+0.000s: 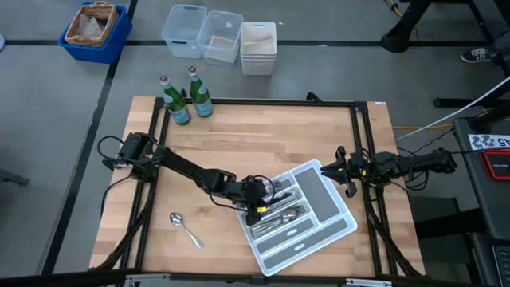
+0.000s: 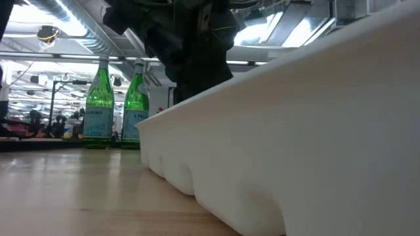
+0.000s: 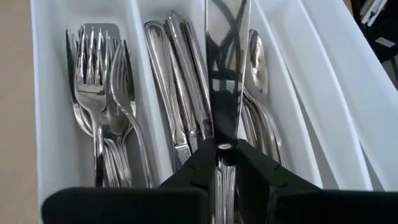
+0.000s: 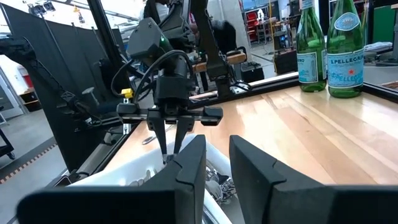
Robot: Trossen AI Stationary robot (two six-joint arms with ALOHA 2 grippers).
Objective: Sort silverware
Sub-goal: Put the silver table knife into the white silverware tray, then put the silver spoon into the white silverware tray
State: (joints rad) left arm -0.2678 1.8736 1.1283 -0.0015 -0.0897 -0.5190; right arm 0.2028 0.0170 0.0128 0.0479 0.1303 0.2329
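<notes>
The left end effector (image 1: 256, 206) hangs over the white divided tray (image 1: 339, 231), its fingers closed on a table knife (image 3: 227, 81) held above the knife compartment. Forks (image 3: 102, 106) fill the neighbouring slot, knives (image 3: 180, 87) the middle, spoons (image 3: 258, 68) the next. One spoon (image 1: 185, 228) lies loose on the worktop (image 1: 263, 135). The right end effector (image 1: 341, 170) waits at the tray's far corner, fingers slightly apart, empty. Two green bottles (image 4: 329, 46) read "S.PELLEGRINO".

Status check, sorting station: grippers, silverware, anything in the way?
Left gripper over tray, shut on knife. Right gripper open, waiting beside tray. One spoon on table. Nothing in the way.
</notes>
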